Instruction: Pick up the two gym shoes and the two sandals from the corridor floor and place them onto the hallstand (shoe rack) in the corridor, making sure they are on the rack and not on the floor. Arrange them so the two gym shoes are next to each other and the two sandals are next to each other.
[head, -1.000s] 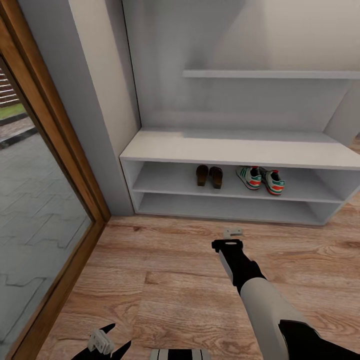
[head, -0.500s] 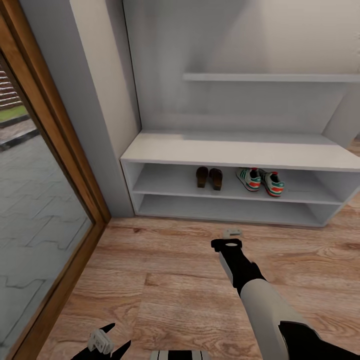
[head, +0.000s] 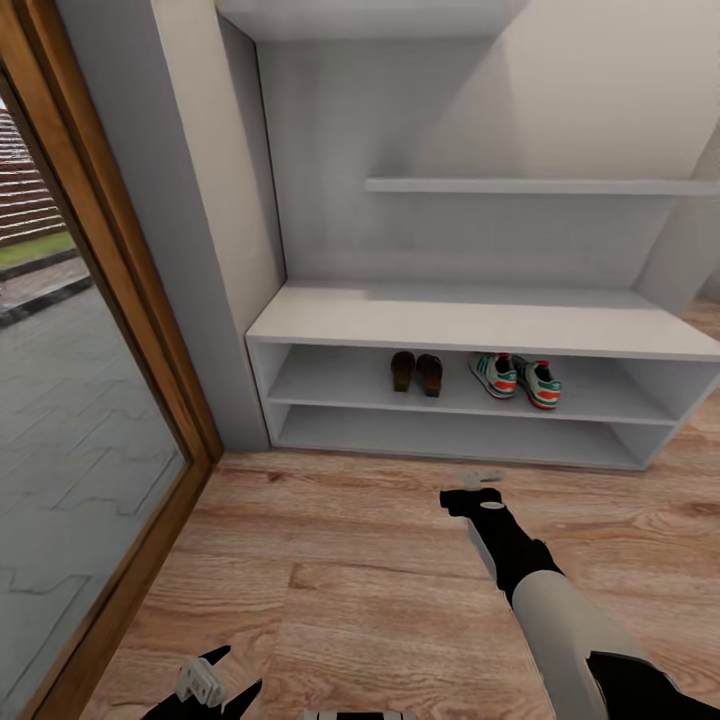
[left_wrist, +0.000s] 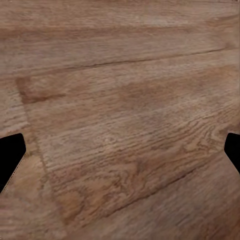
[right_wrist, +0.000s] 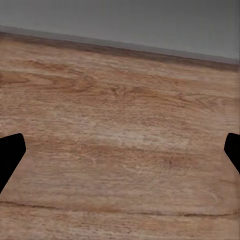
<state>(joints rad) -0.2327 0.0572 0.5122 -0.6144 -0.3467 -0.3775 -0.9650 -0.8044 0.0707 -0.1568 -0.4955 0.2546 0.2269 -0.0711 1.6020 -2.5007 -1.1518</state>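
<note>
Shoe rack (head: 480, 325) stands against wall; on its upper tier, sneakers (head: 515, 378) sit side by side, heels outward, long axes running front to back. Sandals (head: 416, 371) just beside them, paired, same alignment. Right gripper (head: 483, 479) and left gripper (head: 212, 684) hover over floor (head: 350, 580), fingers apart, empty.

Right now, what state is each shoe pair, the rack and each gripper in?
White lace-up gym shoes with green stripes: side by side on the upper open tier.
Dark reddish-brown leather sandals: side by side on the same tier.
Pale-grey hallstand: lower tier bare.
Right gripper: open, empty, over the wood-plank floor.
Left gripper: open, empty.
</note>
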